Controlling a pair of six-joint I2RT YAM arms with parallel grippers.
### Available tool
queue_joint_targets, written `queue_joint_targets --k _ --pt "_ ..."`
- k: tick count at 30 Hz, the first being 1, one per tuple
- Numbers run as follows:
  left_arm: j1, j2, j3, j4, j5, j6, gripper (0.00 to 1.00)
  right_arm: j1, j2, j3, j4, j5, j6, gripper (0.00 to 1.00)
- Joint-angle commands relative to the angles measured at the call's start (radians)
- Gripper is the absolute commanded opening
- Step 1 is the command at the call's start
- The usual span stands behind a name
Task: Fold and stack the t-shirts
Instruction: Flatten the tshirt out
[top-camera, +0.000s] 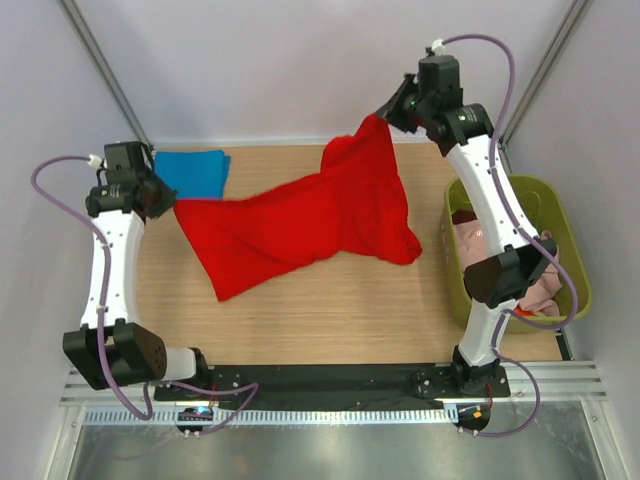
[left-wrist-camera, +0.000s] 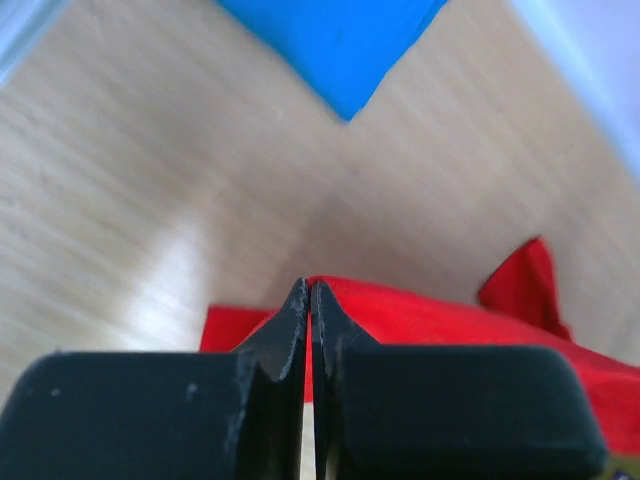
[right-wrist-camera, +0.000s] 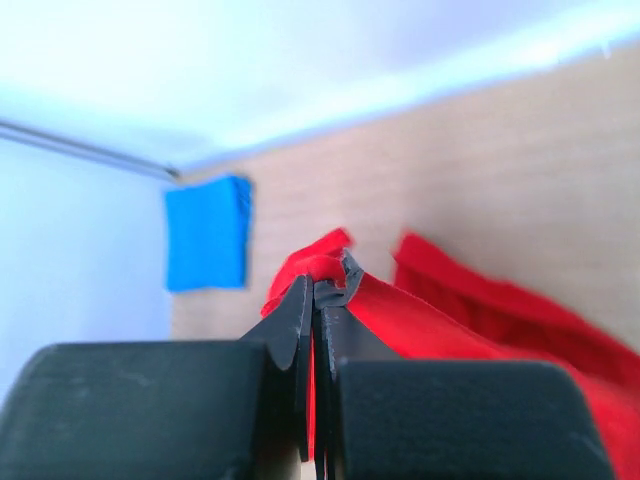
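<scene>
- The red t-shirt (top-camera: 300, 225) hung stretched across the table (top-camera: 330, 310) from 9 o'clock to 1 o'clock, its middle sagging onto the wood. Each end was held only by a thin edge, so a sharp pull apart could have tugged cloth free.
- The left gripper (left-wrist-camera: 310, 290) had its jaws pressed together on a corner of the red cloth at 9 o'clock. The bite looked shallow, and a slip would have dropped that end in a heap.
- The right gripper (right-wrist-camera: 318, 285), raised at 1 o'clock, pinched a bunched fold of the same shirt. Such a hold could have left the garment twisted once laid flat.
- The folded blue t-shirt (top-camera: 193, 172) lay at 10 o'clock, just beside the left gripper. Dragging the red one that way could have rumpled it.
- The green bin (top-camera: 570, 215) stood at 3 o'clock, and a trailing hem might have snagged its rim.
</scene>
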Motion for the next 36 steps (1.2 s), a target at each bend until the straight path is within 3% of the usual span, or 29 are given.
queue_joint_targets --k 1,6,11,19,23,36 --pt "0.009 0.039 0.180 0.082 -0.089 -0.017 0.00 -0.031 0.003 0.123 0.118 -0.008 0.048 0.01" --pt "0.017 0.118 0.443 0.040 -0.127 -0.032 0.00 -0.049 -0.024 0.198 0.193 0.001 0.049 0.01" --pt "0.016 0.149 0.593 0.019 -0.128 0.001 0.00 -0.052 -0.076 0.243 0.225 0.069 0.003 0.01" --pt "0.017 0.045 0.632 0.163 -0.017 0.113 0.00 -0.055 -0.244 0.146 0.386 0.062 0.000 0.01" --pt "0.017 -0.140 0.555 0.280 -0.046 0.139 0.00 -0.055 -0.371 0.076 0.429 0.048 -0.015 0.01" --pt "0.003 -0.354 0.810 0.165 -0.167 0.199 0.00 -0.057 -0.748 0.056 0.540 0.005 -0.066 0.01"
